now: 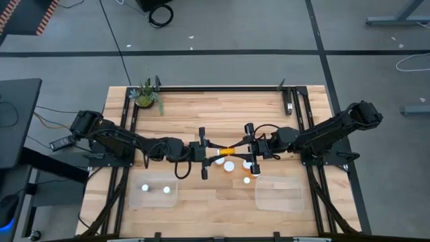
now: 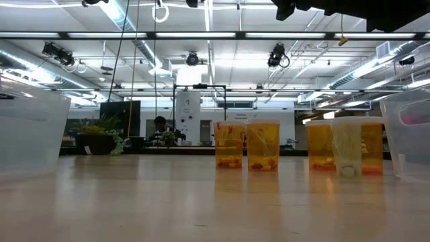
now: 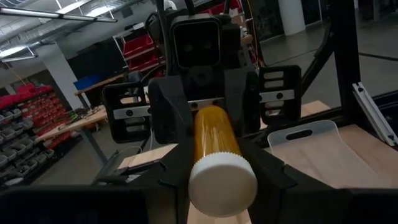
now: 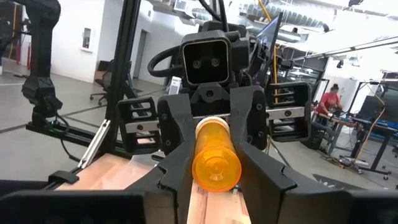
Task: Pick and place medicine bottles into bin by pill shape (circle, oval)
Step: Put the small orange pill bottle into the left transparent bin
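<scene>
An amber medicine bottle (image 1: 226, 151) with a white cap is held level above the table's middle, between my two grippers, which face each other. My left gripper (image 1: 209, 156) is shut on its cap end and my right gripper (image 1: 243, 149) on its base end. Several more bottles stand on their bases on the table right beside them: white caps in the high view (image 1: 230, 166), amber bodies in the low view (image 2: 263, 144). Two white-capped bottles (image 1: 156, 189) stand in the left clear bin (image 1: 153, 202). My left gripper pinches the bottle between its two fingers (image 3: 171, 180) just behind the white cap (image 3: 222, 180). The fingers lie level and come from the table's left, along the bottle. The bottle lies level, clear of the table. My right gripper pinches the bottle's base end (image 4: 216, 165) between its two fingers (image 4: 264, 180). The fingers lie level and come from the table's right, along the bottle. The bottle lies level, clear of the table, its flat bottom facing my wrist.
A second clear bin (image 1: 277, 195) stands at the near right, with one bottle (image 1: 246, 179) just beside it. A potted plant (image 1: 146, 96) stands at the far left corner. A black frame (image 1: 222, 87) runs along the table's far and side edges.
</scene>
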Robot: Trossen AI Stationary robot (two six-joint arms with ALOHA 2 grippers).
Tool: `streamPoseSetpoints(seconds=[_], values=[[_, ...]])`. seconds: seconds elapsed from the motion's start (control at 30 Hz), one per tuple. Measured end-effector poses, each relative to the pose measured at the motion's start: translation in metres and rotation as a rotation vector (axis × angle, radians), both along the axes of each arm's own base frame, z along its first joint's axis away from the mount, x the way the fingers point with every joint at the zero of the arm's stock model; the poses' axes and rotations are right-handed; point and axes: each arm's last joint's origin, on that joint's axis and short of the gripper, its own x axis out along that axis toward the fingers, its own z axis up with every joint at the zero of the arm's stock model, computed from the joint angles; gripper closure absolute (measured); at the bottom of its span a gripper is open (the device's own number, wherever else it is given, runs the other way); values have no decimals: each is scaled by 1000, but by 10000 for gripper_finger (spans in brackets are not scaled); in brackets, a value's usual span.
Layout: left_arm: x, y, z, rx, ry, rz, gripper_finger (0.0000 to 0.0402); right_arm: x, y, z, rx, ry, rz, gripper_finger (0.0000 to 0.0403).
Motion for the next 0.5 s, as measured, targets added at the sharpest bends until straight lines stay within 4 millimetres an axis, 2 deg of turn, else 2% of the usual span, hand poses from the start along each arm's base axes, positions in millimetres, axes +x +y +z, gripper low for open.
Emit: streamPoseSetpoints(seconds=[0.13,0.37,0.5], values=[[0,0,-3,2,25,0,282,0,0,-2,0,22,2,254],[1,2,-7,-15,59,5,281,1,0,-4,0,38,-11,172],[0,2,-11,-49,101,5,281,0,-1,-5,-2,66,-32,143]])
